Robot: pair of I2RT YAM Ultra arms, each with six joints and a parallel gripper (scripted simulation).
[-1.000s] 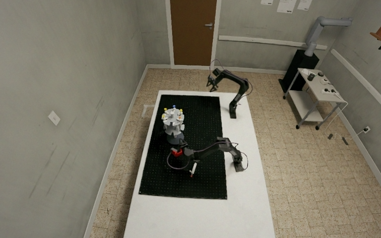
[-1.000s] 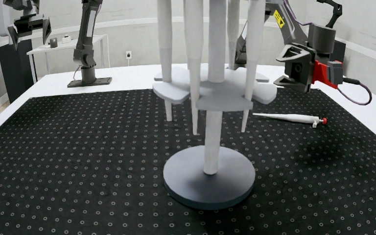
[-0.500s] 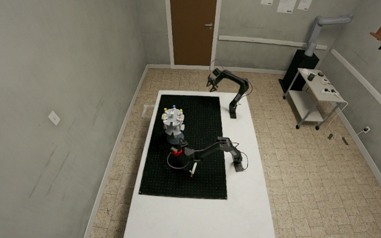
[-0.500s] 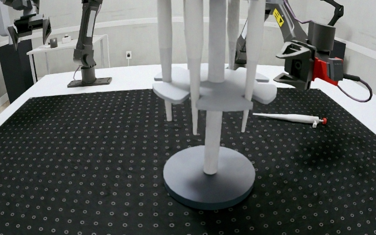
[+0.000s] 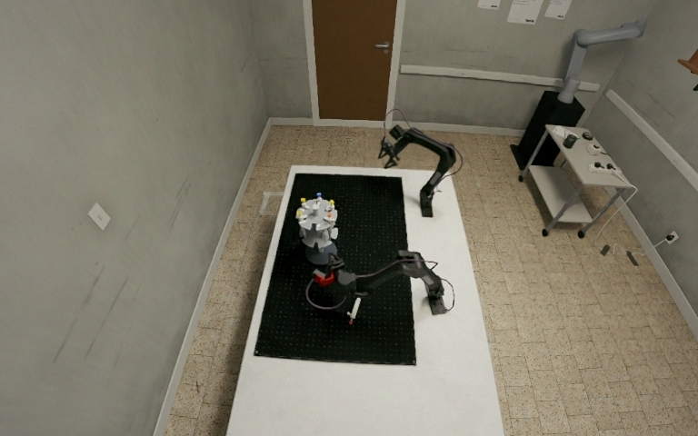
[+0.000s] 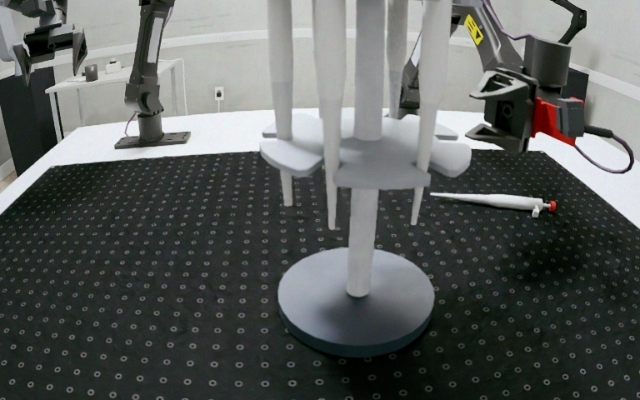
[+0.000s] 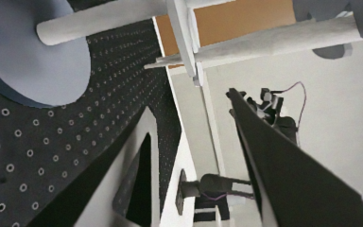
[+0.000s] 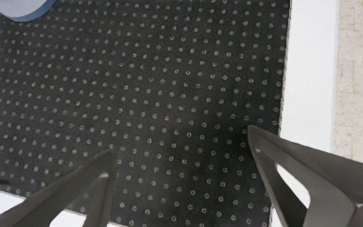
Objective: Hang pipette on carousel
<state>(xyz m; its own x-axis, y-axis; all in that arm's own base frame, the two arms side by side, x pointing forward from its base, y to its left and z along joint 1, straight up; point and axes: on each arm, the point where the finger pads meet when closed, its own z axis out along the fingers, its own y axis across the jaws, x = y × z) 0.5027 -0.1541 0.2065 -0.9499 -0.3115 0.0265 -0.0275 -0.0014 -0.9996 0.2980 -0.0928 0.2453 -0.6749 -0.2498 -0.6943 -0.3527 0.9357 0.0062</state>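
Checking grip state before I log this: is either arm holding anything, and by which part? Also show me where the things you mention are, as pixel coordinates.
Nothing held. The left gripper (image 5: pixel 334 257) (image 6: pixel 474 114) (image 7: pixel 189 104) and right gripper (image 5: pixel 384 161) (image 6: pixel 52 78) (image 8: pixel 179 145) are open and empty; the red-buttoned pipette (image 5: pixel 355 308) (image 6: pixel 512 202) lies on the mat (image 5: pixel 381 339) (image 6: pixel 141 282).

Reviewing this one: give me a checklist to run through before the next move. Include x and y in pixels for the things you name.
1. Pipette (image 5: pixel 355 307) (image 6: pixel 509 201) lying on the mat, not hung: ok.
2. Left gripper (image 5: pixel 334 258) (image 6: pixel 472 112) (image 7: pixel 189 99) open and empty: ok.
3. Right gripper (image 5: pixel 387 160) (image 6: pixel 52 74) (image 8: pixel 181 141) open and empty: ok.
4. Left gripper lined up with the pipette: not ok, it is above the mat, off to one side.
5. Volume on the red button (image 5: pixel 351 322) (image 6: pixel 552 206) readable: cannot tell; no print shows.
6. Matching place on the carousel (image 5: pixel 321 251) (image 6: pixel 356 320) (image 7: pixel 47 71) (image 8: pixel 21 8) turned to a reachable side: cannot tell; markings unreadable.
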